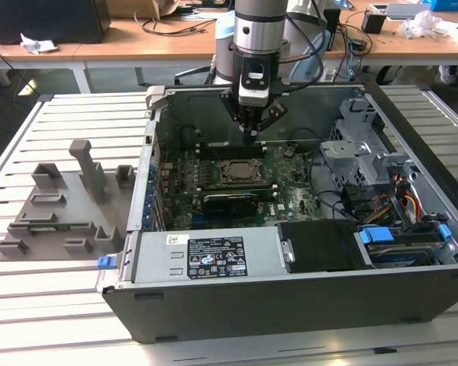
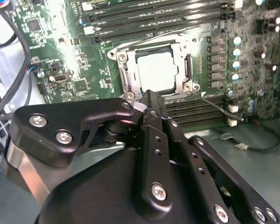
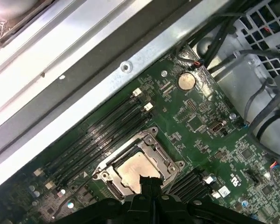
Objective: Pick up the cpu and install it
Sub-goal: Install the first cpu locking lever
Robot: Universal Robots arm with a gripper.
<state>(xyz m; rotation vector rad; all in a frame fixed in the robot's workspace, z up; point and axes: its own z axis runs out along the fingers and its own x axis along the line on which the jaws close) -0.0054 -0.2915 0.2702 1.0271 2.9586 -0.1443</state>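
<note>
Exterior view takes in the slatted table (image 1: 61,320) carrying an open computer case (image 1: 214,305), with the motherboard (image 1: 290,191) flat on its floor and the socket (image 1: 223,172) near the board's middle. A grey holder tray (image 1: 53,221) lies well apart from the socket, outside the case on the exterior view's left. The claw (image 1: 250,131) hangs above the socket's far edge. Its fingers are clenched tip to tip with nothing between them, as both wrist views suggest (image 2: 147,99). The cpu (image 2: 156,70) sits inside the socket's metal frame, silver top up, and the second wrist view shows the claw's tip near the frame's corner. The main risk, as I judge it, is a chip that is not fully level. I cannot tell whether it lies flush, and any downward press on a skewed chip could bend the contacts beneath. A clenched tip this close to the socket could also scrape the frame or the memory slots (image 2: 154,18) beside it if the arm drifts sideways.
</note>
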